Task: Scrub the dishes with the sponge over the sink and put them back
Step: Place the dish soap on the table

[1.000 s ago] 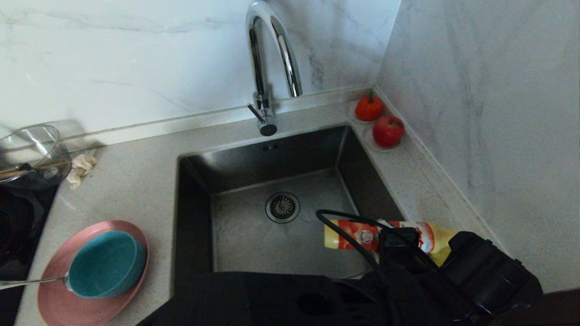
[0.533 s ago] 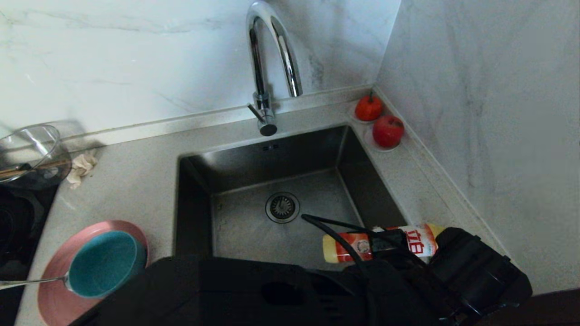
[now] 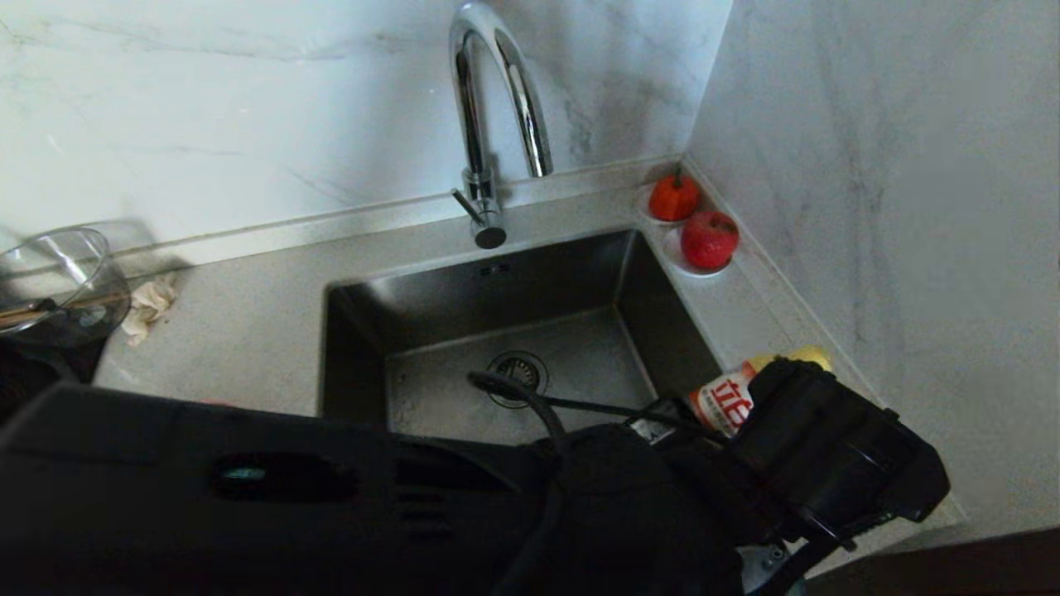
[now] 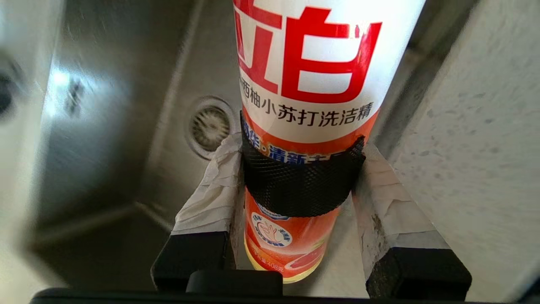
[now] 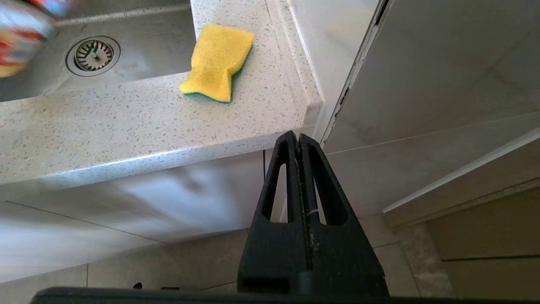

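Left gripper (image 4: pixel 297 181), jaws clamped on detergent bottle (image 4: pixel 310 76) at sink's (image 3: pixel 464 298) 4 o'clock rim, likely for soaping. Sponge (image 5: pixel 217 61) on worktop (image 5: pixel 126 114). Right gripper (image 5: pixel 299 145) shut, empty, parked low.

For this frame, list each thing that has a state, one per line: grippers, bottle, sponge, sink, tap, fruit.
left gripper: shut on the detergent bottle, at the sink's right edge
detergent bottle: held around its lower body
right gripper: shut, empty, parked below the counter edge
sponge: lying on the counter, yellow face up, untouched
sink: no dishes inside
tap: no water running
two red fruits: on saucers in the counter's corner
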Robot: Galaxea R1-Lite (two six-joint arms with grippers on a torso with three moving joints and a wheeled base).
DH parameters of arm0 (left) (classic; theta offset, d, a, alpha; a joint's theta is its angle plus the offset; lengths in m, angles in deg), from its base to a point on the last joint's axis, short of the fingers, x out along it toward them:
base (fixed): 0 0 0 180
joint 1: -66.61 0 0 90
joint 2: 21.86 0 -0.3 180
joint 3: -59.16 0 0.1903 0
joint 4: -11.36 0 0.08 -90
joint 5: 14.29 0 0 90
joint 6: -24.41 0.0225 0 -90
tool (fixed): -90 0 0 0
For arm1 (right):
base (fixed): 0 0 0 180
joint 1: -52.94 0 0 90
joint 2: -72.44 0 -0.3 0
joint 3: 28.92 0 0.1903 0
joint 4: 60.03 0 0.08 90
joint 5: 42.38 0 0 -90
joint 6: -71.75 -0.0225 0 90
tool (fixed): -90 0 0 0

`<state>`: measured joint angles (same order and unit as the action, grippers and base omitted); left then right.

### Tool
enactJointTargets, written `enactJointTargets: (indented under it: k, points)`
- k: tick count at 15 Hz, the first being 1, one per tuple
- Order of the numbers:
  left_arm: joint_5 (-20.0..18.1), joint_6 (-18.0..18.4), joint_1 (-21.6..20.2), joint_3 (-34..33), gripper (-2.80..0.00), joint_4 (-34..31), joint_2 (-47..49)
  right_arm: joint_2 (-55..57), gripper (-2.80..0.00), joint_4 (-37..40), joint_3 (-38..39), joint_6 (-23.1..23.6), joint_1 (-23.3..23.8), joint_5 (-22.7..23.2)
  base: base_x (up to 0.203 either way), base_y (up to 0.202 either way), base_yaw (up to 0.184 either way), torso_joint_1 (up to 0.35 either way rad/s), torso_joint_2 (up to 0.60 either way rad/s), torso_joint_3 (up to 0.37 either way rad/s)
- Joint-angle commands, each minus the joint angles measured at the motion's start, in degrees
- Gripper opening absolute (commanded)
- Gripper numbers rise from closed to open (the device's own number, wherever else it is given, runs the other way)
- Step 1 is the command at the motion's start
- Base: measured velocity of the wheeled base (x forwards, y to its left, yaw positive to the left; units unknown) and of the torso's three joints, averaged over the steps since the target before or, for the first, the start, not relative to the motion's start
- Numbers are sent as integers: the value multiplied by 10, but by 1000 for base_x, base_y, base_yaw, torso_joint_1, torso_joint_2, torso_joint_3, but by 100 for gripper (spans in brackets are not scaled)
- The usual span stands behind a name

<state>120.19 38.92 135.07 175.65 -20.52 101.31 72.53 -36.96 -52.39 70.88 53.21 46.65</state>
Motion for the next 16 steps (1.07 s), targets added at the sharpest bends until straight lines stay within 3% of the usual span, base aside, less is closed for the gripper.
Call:
enactJointTargets:
  k: [1, 4, 8, 16]
  points:
    - [-8, -41, -1, -27, -280, 3, -84, 0, -280, 0, 0, 0, 0, 0, 0, 0, 0, 0, 0, 0]
    - [-13, -87, -2, -53, -280, 3, -182, 0, -280, 0, 0, 0, 0, 0, 0, 0, 0, 0, 0, 0]
    - [-2, -111, -14, -112, -280, 4, -327, 0, -280, 0, 0, 0, 0, 0, 0, 0, 0, 0, 0, 0]
    - [-12, -115, -151, -183, -280, 7, -533, 0, -280, 0, 0, 0, 0, 0, 0, 0, 0, 0, 0, 0]
